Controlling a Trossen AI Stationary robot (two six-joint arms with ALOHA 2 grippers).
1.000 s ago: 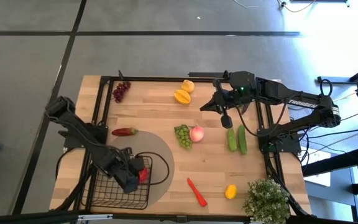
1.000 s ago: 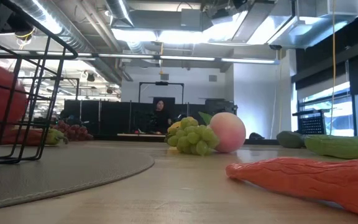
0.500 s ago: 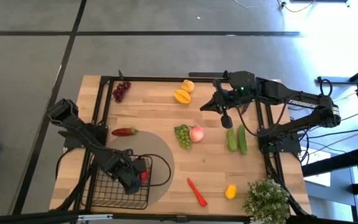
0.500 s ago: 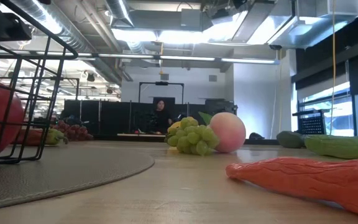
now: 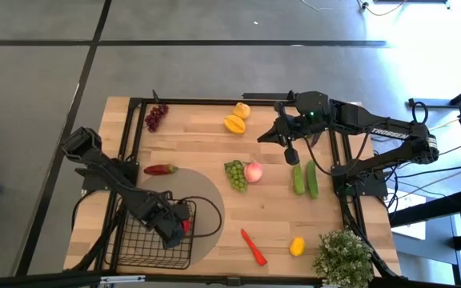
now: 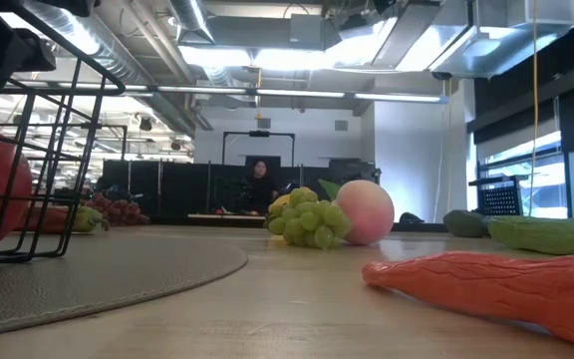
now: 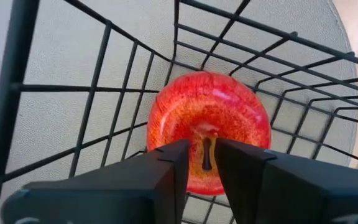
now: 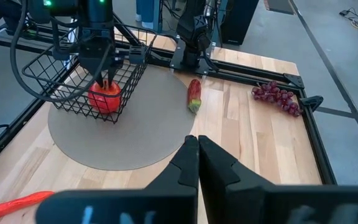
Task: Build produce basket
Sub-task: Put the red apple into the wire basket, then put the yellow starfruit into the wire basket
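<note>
Red apple (image 7: 207, 127): in the left wrist view the two dark fingers (image 7: 166, 180) cover its lower part, so we cannot tell whether they touch it.
Same apple, high view: we see only a red sliver; the left gripper (image 5: 171, 226) hides the rest.
Same apple, low view: the picture's left edge cuts it off, behind the wires of the basket (image 6: 58, 150).
Orange carrot (image 6: 496, 284): its right end runs out of the low view.
Cucumbers (image 6: 541, 234): cut off at the low view's right edge.
Person (image 6: 259, 184): far off and too small for us to describe.
Right gripper (image 8: 192, 163): its body runs off the picture's edge.
</note>
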